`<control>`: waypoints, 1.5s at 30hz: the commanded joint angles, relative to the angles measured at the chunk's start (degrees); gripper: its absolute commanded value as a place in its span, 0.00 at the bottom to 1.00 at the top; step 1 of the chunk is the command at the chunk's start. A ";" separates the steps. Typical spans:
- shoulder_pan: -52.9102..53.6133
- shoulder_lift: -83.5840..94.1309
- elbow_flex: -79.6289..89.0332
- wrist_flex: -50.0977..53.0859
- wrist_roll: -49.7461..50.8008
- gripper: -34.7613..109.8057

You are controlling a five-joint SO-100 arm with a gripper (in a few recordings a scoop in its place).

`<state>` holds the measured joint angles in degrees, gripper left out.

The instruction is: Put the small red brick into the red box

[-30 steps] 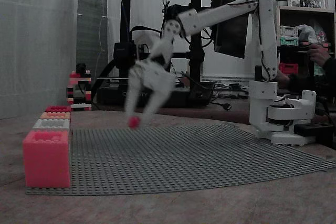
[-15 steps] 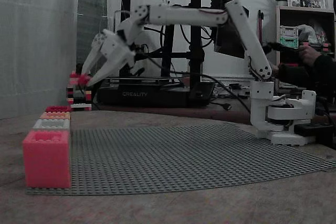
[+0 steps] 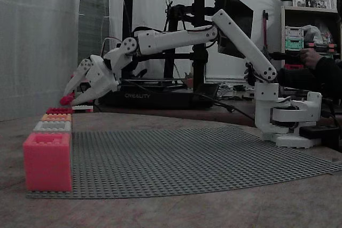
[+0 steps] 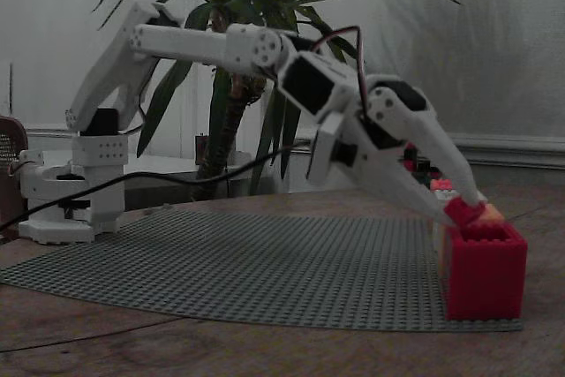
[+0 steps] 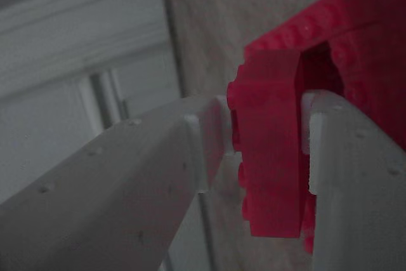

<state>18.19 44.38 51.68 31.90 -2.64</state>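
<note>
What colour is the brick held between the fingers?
Bright red; the small red brick shows best in the wrist view, clamped between the white fingers.

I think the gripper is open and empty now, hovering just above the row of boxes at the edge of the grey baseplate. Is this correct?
Not quite: the gripper is not empty. The wrist view shows its fingers shut on the small red brick, with the red box right behind it. The rest holds: in a fixed view the gripper hovers just above the row of boxes at the edge of the grey baseplate.
</note>
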 commanded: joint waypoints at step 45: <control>-17.23 122.70 109.25 34.54 -0.97 0.24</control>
<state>1.67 158.20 160.75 58.54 -3.96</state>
